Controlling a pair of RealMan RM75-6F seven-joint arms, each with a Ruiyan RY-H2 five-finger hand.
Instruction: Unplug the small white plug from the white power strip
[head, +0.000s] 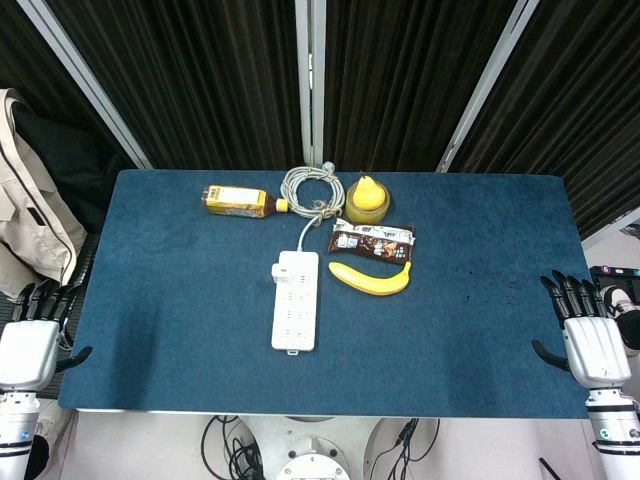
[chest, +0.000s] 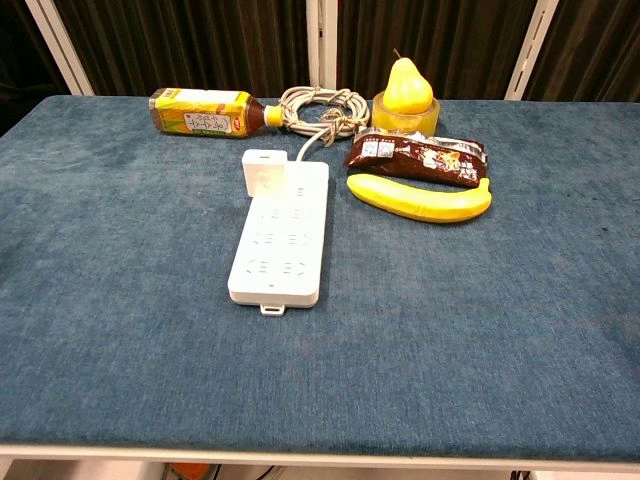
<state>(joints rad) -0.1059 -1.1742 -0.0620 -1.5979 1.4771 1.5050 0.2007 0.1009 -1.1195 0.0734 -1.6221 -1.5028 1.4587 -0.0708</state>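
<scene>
A white power strip (head: 295, 302) (chest: 280, 237) lies lengthwise in the middle of the blue table. A small white plug (head: 279, 268) (chest: 263, 175) sits in its far left corner, standing upright. The strip's cord runs back to a coil (head: 313, 188) (chest: 318, 106). My left hand (head: 30, 340) hangs off the table's left edge, fingers apart and holding nothing. My right hand (head: 590, 340) hangs off the right edge, fingers likewise spread and holding nothing. Both are far from the strip. The chest view shows neither hand.
Right of the strip lie a banana (head: 371, 279) (chest: 420, 198) and a brown snack packet (head: 372, 240) (chest: 417, 155). A pear on a roll of yellowish tape and a lying drink bottle (head: 238, 201) (chest: 208, 111) sit at the back. A jacket (head: 30, 215) hangs at far left.
</scene>
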